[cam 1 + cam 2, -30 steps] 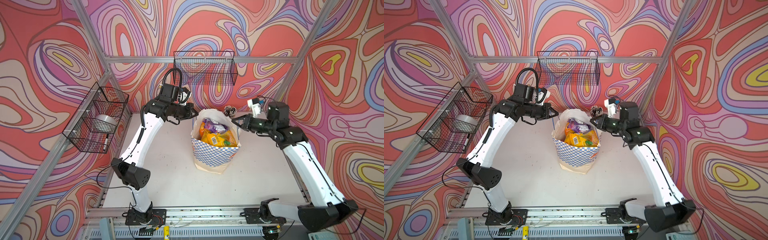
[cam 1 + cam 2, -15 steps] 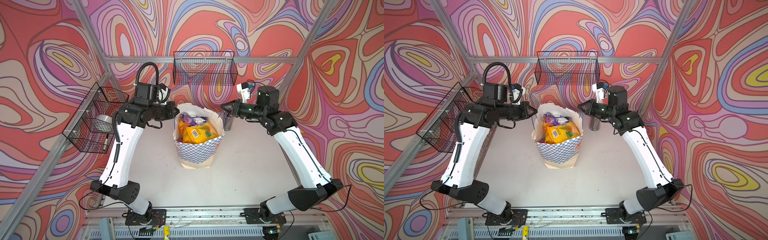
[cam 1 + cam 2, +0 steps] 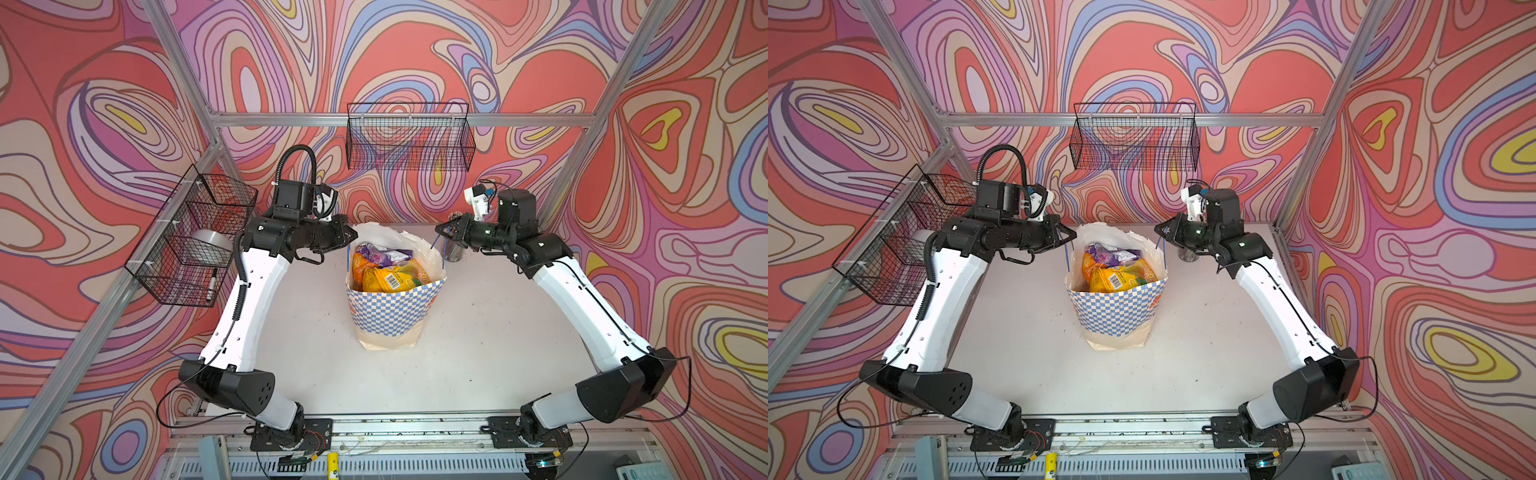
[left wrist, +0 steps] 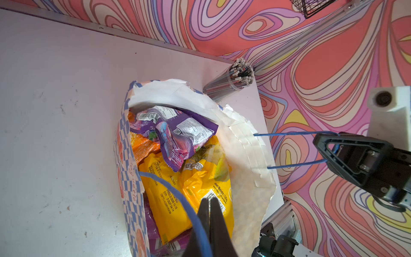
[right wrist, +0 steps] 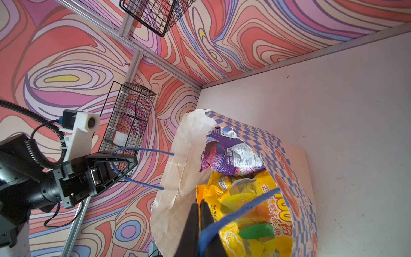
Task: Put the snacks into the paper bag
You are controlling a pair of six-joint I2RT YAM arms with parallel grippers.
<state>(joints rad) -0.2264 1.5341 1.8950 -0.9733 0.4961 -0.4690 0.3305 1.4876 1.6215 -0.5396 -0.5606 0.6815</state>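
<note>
My left end effector (image 3: 352,238) and right end effector (image 3: 439,230) each squeeze tight on a thin blue cord handle (image 4: 289,133). The blue-and-white checkered paper bag (image 3: 390,309) holds crinkly snacks (image 3: 388,280).

Paper bag (image 3: 390,316): blue-checked, upright between the jaws, open. Snacks (image 3: 388,277): yellow, purple, orange packets inside, perhaps more beneath.

Both top views high at the front, looking down over the whole table (image 3: 478,353), wrist views close, facing one another across the paper bag (image 4: 244,155), shared by all four.
</note>
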